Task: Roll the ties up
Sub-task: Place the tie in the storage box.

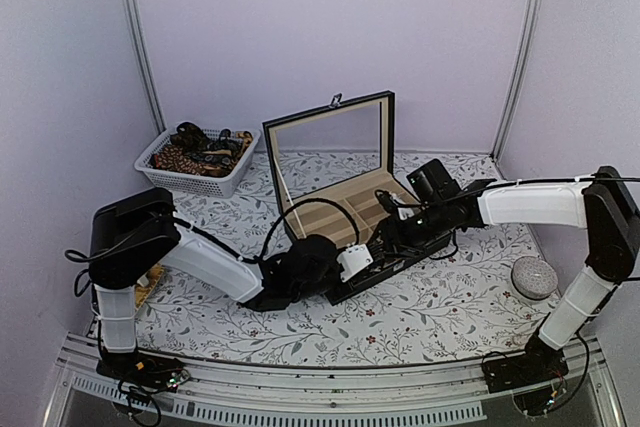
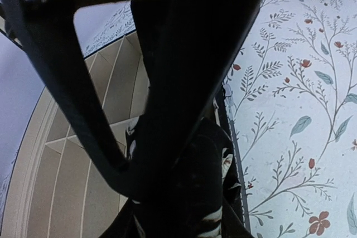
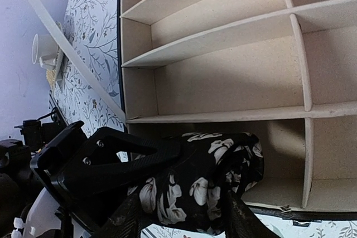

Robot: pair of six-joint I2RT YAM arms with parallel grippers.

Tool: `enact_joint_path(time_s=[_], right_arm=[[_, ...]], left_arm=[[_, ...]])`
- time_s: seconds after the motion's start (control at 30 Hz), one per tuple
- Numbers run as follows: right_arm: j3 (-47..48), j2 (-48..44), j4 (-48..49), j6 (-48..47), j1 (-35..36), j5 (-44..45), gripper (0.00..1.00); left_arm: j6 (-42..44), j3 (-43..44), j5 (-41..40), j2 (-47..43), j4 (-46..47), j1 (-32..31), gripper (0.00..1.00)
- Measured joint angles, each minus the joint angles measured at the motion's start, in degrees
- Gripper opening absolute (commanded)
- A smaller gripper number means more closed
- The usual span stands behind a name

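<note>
We see one black tie [image 3: 206, 185] with pale flowers, rolled into a bundle, lying in an edge compartment on the box's [image 3: 223, 62] near side; more ties [image 1: 198, 152] (brown-orange and black patterned) heap in the far-left basket [image 1: 232, 179].

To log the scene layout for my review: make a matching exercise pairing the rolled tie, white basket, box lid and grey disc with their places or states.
Things:
1. rolled tie
2. white basket
3. box lid
4. grey disc

Places or states:
A. standing open
B. far left corner of the table
C. inside a compartment of the box
D. beside the right arm

Pairs: 1-C, 2-B, 3-A, 4-D
</note>
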Motion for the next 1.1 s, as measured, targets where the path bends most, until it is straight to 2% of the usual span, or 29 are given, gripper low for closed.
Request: enact_joint_path(time_s=[0.13, 0.23, 0.53, 0.77, 0.9, 0.93, 1.0, 1.03, 1.07, 1.1], right_arm=[[0.0, 0.7, 0.4, -0.3, 0.0, 0.0, 0.41], [0.0, 1.4, 1.3, -0.3, 0.1, -0.3, 0.36], [0.0, 3.7, 4.4, -0.9, 0.2, -1.4, 0.27], [0.0, 5.0, 6.1, -1.1, 0.7, -1.3, 0.27], [-0.1, 5.2, 6.4, -1.1, 1.0, -0.9, 0.26], [-0.1, 5.2, 6.4, -1.1, 1.2, -0.8, 0.26], [-0.1, 5.2, 6.4, -1.1, 1.4, -0.3, 0.26], [-0.1, 5.2, 6.3, -1.1, 1.5, -0.1, 0.26], [-0.1, 5.2, 6.2, -1.1, 1.6, 0.2, 0.26], [-0.1, 5.2, 6.0, -1.1, 1.8, 0.3, 0.26]], left_arm=[[-0.7, 0.2, 0.9, 0.0, -0.7, 0.3, 0.05], [-1.4, 0.5, 1.5, 0.0, -1.5, 0.6, 0.18], [-5.4, 0.7, 2.9, -0.3, -3.0, 1.4, 0.33], [-5.9, 0.7, 4.5, -1.1, -4.6, 2.1, 0.4], [-5.2, 0.7, 4.9, -1.5, -5.6, 2.3, 0.49], [-4.9, 0.7, 5.0, -1.7, -5.8, 2.4, 0.55], [-4.3, 0.7, 5.0, -1.9, -5.8, 2.4, 0.57], [-4.2, 0.7, 5.2, -2.1, -6.2, 2.4, 0.81], [-4.1, 0.7, 5.2, -2.2, -6.3, 2.4, 0.98], [-3.7, 0.7, 4.9, -2.3, -6.1, 2.4, 1.0]])
